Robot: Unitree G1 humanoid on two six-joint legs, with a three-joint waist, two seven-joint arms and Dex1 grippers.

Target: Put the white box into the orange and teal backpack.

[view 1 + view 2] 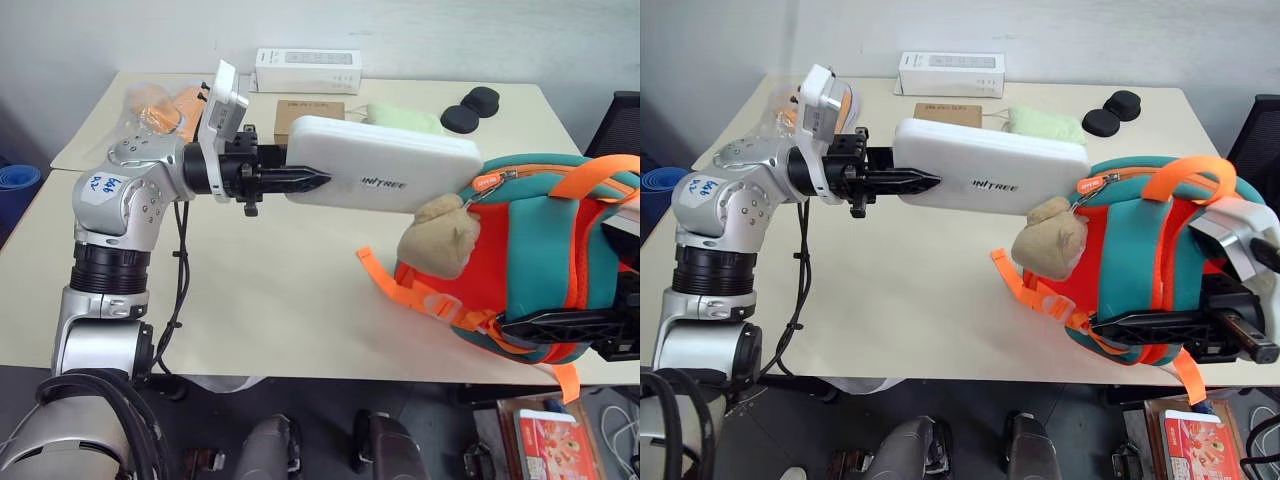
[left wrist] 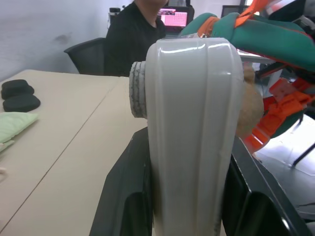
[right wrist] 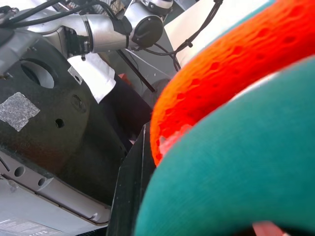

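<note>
Only really readable bit is the dark "INITREE" lettering on the white box (image 1: 385, 165), sitting about mid-face near its lower edge. The long white carton (image 1: 307, 70) at the far edge of the surface has grey print, but it's too small to read. Same for the print on the brown cardboard box (image 1: 309, 117) and the handwritten sticker (image 1: 104, 186) on the left arm.

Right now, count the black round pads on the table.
2: both sit side by side near the table's far right corner, one black round pad just behind the other. More may be hidden behind the backpack.
</note>
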